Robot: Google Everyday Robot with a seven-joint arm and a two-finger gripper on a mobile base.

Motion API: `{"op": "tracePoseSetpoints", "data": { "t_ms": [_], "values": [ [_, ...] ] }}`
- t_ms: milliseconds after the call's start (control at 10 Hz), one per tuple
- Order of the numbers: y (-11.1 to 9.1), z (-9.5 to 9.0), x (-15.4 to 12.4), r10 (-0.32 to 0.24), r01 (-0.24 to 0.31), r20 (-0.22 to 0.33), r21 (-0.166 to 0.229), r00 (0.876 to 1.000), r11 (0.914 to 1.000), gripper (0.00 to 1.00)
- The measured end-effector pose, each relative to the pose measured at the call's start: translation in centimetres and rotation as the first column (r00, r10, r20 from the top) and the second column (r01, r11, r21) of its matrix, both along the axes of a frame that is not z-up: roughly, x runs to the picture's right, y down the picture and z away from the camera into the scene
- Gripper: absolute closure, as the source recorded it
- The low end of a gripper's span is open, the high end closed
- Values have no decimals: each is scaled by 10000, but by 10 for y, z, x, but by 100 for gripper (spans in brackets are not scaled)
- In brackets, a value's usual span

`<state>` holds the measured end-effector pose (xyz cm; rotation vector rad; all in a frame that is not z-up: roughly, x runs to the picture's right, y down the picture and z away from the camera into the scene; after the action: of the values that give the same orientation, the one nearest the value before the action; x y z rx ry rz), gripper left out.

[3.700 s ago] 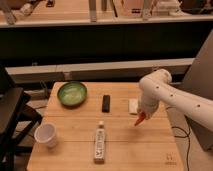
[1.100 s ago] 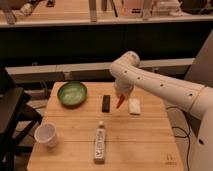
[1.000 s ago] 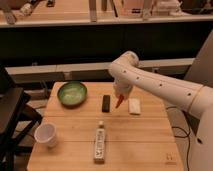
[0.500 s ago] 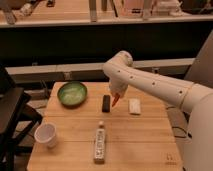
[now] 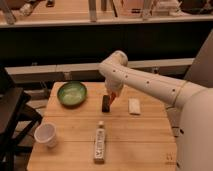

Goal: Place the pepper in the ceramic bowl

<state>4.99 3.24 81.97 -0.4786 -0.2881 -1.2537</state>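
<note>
My gripper (image 5: 113, 98), clamped on the pepper (image 5: 111, 101), hangs just over the black remote (image 5: 106, 104) with the ceramic bowl (image 5: 71, 93) well beyond it, so 1 early release or slipping grip could drop the pepper short.

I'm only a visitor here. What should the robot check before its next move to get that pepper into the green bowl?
1. The pepper is held by the end effector: ok, it hangs from it.
2. The end effector is above the ceramic bowl: not ok, it is over the black remote beside the bowl.
3. The bowl is upright and empty: ok.
4. The way from the remote to the bowl is free: ok, the paper cup and the bottle lie nearer the camera.
5. The pepper is high enough to clear the bowl's rim: cannot tell.
</note>
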Motion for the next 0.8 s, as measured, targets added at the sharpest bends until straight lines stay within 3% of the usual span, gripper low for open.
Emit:
{"op": "tracePoseSetpoints", "data": {
  "t_ms": [600,800],
  "values": [
    [-2,9,-21,-131,130,194,56,9997,9999,98],
    [-5,14,-47,-322,317,404,121,9987,9994,98]
  ]
}}
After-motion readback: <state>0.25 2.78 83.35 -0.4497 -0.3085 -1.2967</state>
